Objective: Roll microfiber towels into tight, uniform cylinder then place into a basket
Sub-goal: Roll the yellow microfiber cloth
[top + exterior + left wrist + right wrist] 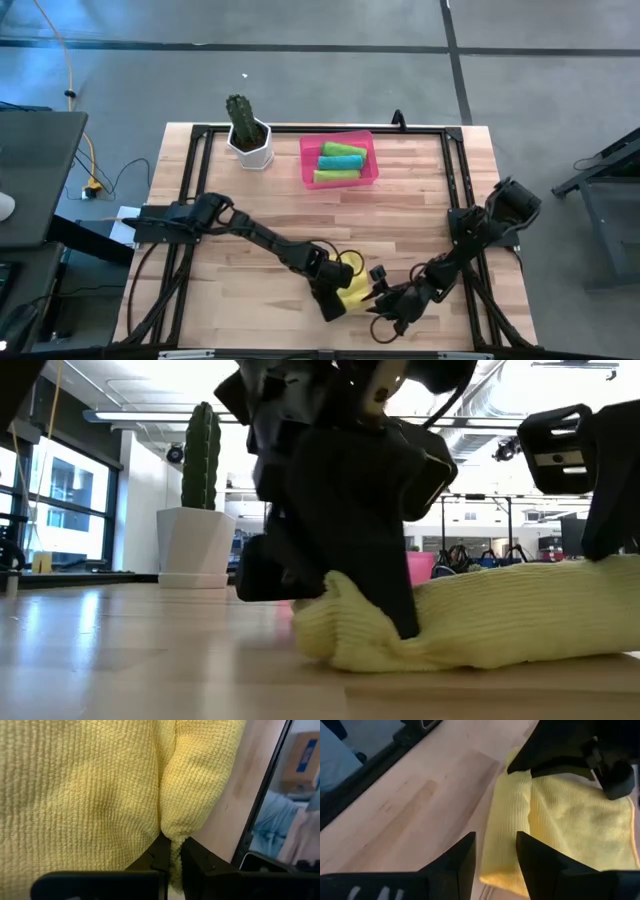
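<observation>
Yellow towel (352,288) is lying near the counter's (420,210) front edge, at about 6 o'clock in the high view, partly rolled and bunched between the two arms. From 9 o'clock, the left arm is stretching low across the counter toward 5 o'clock, its wrist bending down so that the left tool (335,297) is sitting on the towel's near-left end. The left wrist view is showing what the overhead picture is hiding: the left tool's fingers (162,855) are pressed together, pinching a fold of the yellow knit between them.

From 3 o'clock, the right arm is folding down and in toward 6 o'clock, with the right tool (392,300) lying just beside the towel's right end. In the right wrist view, its fingers (466,857) are standing spread, apart from the cloth, with one towel edge showing in the gap and bare wood under it; the dark left tool is visible above, on the towel.

At counter height, the low view is showing the towel as a thick, lumpy roll lying flat on the wood, with the left tool's dark body pressing into its end.

Up at 12 o'clock, the pink basket (306,160) is already holding a teal towel (343,150) and two lime green towels (340,168), rolled and lying side by side. Just to its left, a white pot with a cactus (246,133) is standing upright.
</observation>
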You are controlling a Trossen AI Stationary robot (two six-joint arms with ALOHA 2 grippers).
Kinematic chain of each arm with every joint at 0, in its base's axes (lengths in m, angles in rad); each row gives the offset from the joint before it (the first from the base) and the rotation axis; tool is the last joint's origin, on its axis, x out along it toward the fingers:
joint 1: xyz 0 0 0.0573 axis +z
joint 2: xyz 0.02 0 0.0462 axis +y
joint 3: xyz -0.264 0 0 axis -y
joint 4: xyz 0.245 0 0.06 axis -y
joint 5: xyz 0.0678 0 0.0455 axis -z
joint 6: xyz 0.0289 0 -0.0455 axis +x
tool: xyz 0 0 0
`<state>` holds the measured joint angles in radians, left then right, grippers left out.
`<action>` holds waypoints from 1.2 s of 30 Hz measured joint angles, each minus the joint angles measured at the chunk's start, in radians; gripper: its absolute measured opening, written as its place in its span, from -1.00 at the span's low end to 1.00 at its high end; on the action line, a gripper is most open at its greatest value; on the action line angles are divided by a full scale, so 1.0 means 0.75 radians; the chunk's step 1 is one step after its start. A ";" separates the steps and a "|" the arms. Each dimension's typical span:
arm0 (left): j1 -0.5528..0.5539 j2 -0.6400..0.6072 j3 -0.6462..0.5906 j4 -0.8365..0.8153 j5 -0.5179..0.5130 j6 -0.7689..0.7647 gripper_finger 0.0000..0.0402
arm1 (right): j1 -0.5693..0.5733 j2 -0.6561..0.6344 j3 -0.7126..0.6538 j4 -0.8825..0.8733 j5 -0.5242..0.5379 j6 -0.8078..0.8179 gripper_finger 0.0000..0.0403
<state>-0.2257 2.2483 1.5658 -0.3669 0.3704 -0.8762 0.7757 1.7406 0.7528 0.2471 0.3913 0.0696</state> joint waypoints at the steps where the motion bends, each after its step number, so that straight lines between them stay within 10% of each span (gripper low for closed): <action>1: 0.006 0.001 0.000 0.006 0.008 -0.012 -0.93 | 0.000 0.011 0.000 0.011 0.003 0.000 -0.34; 28: 0.034 0.002 -0.001 0.081 0.000 0.087 -0.58 | -0.083 0.068 0.009 -0.221 0.003 0.462 -0.36; 36: 0.045 -0.006 0.000 0.077 0.002 0.335 -0.47 | -0.085 0.067 0.008 -0.264 -0.012 0.630 -0.78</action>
<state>-0.1921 2.2439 1.5658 -0.3089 0.3717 -0.6247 0.7116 1.7908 0.7589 0.0488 0.3821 0.5418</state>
